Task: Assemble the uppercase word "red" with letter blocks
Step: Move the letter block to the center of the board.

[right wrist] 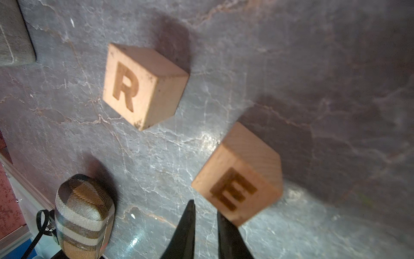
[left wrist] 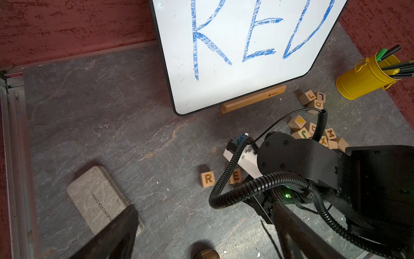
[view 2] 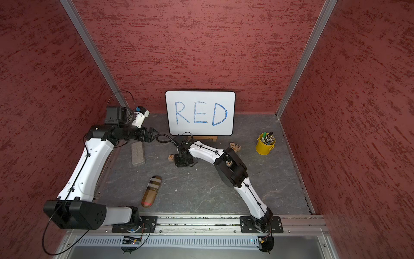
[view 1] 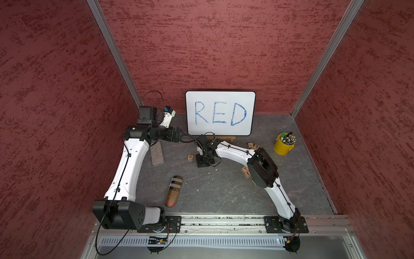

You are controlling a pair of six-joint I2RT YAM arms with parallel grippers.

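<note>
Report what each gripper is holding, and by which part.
Nothing is held. The right gripper has its jaws part open beside the E block, not around it; the left gripper is open and empty.

In both top views the right arm (view 1: 233, 152) hides the E block (right wrist: 237, 177), perhaps entirely.

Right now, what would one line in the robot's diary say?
R block: on table | E block: beside it, apart | D block: in pile | right gripper: part open, beside E | left gripper: open, empty
</note>
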